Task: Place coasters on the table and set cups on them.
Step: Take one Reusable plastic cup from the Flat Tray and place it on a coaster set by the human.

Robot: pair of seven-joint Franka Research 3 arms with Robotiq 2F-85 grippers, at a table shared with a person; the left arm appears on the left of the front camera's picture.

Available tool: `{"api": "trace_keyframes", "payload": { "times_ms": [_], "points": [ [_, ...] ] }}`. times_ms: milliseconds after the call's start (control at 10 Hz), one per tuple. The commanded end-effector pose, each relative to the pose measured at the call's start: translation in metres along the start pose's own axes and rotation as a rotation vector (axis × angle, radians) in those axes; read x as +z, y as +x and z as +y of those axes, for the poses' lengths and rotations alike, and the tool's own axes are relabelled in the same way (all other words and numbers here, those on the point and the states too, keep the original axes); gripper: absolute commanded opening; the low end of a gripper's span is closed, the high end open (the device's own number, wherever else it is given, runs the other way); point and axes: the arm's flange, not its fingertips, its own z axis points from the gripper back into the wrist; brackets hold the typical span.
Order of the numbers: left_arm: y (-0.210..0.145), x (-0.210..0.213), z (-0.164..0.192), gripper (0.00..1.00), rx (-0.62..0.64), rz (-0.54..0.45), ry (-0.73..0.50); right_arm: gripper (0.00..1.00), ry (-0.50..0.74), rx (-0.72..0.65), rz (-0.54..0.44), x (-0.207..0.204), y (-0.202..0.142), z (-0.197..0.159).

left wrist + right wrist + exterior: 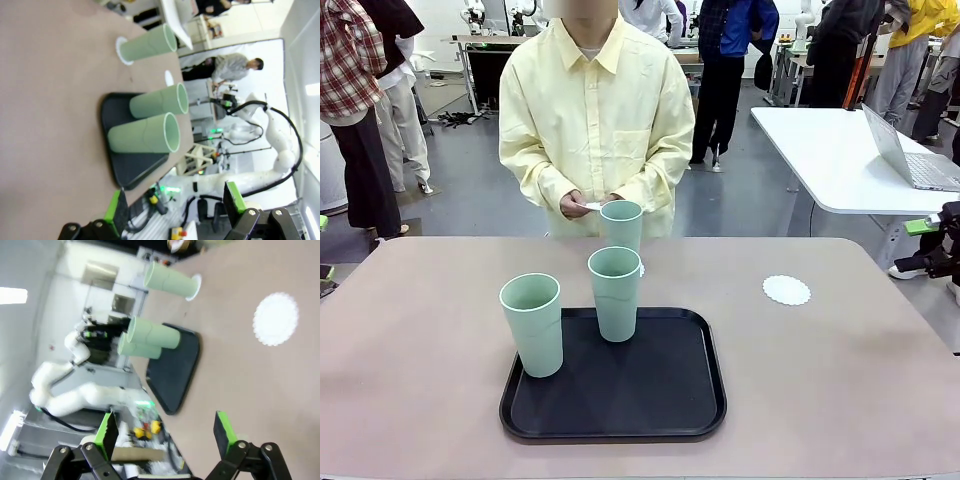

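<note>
Probably light, stiff and a bit slick, two cups (616,292) stand on the black tray (670,400); I'd pinch one across its wall midway. Both the left claw (175,205) and right claw (165,432) gape empty.

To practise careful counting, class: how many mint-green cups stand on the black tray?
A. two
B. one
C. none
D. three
A: the left cup and the middle cup stand on the black tray, while the third cup stands beyond it on the table.
</note>
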Motion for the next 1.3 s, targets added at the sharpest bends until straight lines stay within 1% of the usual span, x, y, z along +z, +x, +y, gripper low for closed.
{"api": "trace_keyframes", "payload": {
  "times_ms": [0, 100, 300, 500, 700, 800, 900, 1100, 1200],
  "points": [
    [0.0, 0.001, 0.0, 1.0, -0.009, -0.007, -0.014, 1.0, -0.1, 0.363, 0.081, -0.024, 0.034, 0.034],
    [0.0, 0.001, 0.0, 1.0, -0.009, -0.007, -0.014, 1.0, -0.104, 0.465, 0.123, -0.049, 0.05, 0.057],
    [0.0, 0.001, 0.0, 1.0, -0.009, -0.007, -0.014, 1.0, -0.133, 0.651, 0.197, -0.119, 0.072, 0.097],
    [0.0, 0.001, 0.0, 1.0, -0.009, -0.007, -0.014, 1.0, -0.186, 0.798, 0.191, -0.186, 0.079, 0.119],
    [0.0, 0.001, 0.0, 1.0, -0.009, -0.007, -0.014, 1.0, -0.17, 0.933, 0.199, -0.238, 0.069, 0.135],
    [0.0, 0.001, 0.0, 1.0, -0.009, -0.007, -0.014, 1.0, -0.173, 1.008, 0.199, -0.254, 0.063, 0.139],
    [0.0, 0.001, 0.0, 1.0, -0.009, -0.007, -0.014, 1.0, -0.165, 1.056, 0.194, -0.26, 0.058, 0.14],
    [0.0, 0.001, 0.0, 1.0, -0.009, -0.007, -0.014, 1.0, -0.153, 1.053, 0.213, -0.266, 0.053, 0.137],
    [0.0, 0.001, 0.0, 1.0, -0.009, -0.007, -0.014, 1.0, -0.15, 1.009, 0.189, -0.263, 0.053, 0.135]
  ]
}}
